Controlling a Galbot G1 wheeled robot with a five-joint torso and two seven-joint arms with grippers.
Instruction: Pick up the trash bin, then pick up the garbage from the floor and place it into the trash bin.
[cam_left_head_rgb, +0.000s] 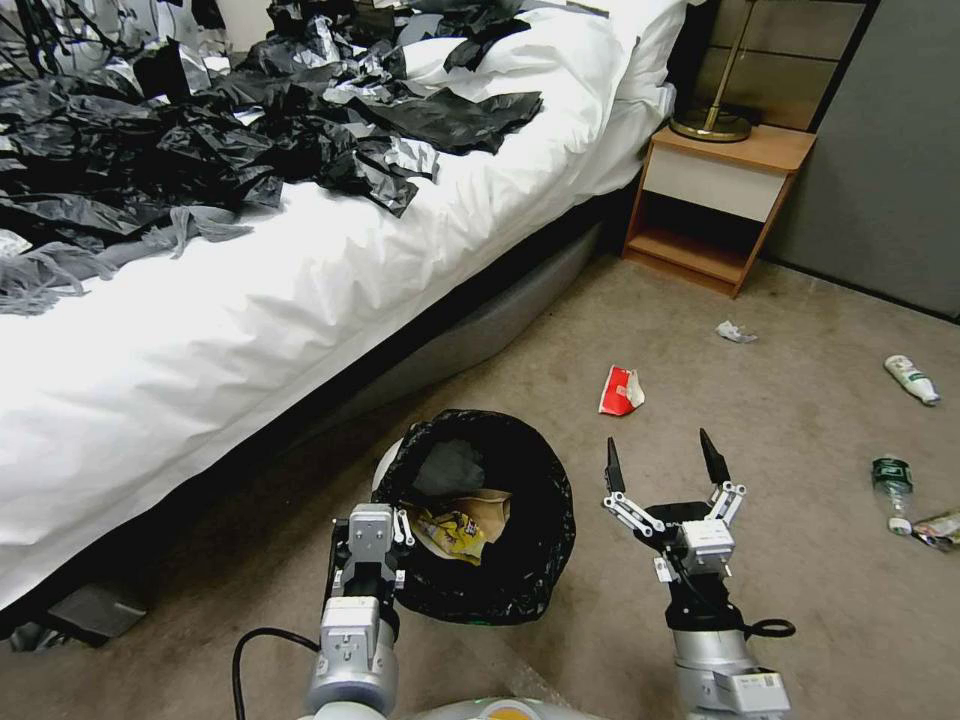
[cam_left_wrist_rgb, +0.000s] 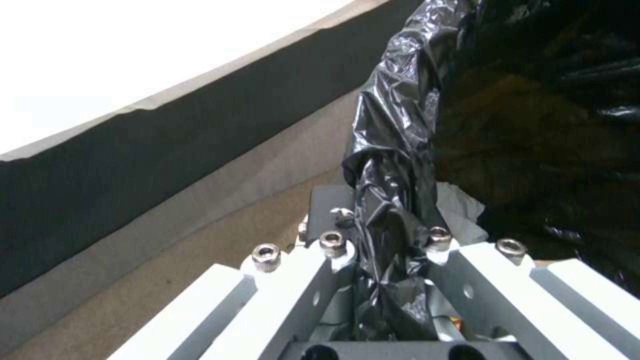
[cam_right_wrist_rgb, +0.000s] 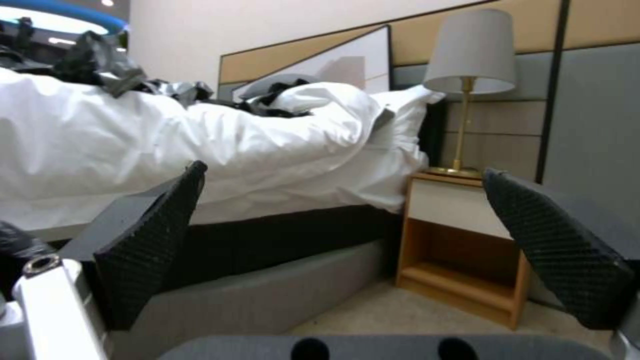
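we see the left gripper (cam_left_head_rgb: 385, 545) clenched on the rim of the bin (cam_left_head_rgb: 535, 560), beside the bed (cam_left_head_rgb: 300, 300); wrappers (cam_left_head_rgb: 455, 530) lie inside. right gripper (cam_left_head_rgb: 665, 462) spread wide, holding nothing, near a red packet (cam_left_head_rgb: 621, 391) on the floor (cam_left_head_rgb: 800, 560).

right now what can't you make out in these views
- Trash bin bottom, head view: buried under a yellow wrapper and brown paper.
- Left gripper fingertips, left wrist view: wrapped in the black liner.
- Bottle label, head view: too small to read.
- Wrapper at the head view's right edge: cut off.
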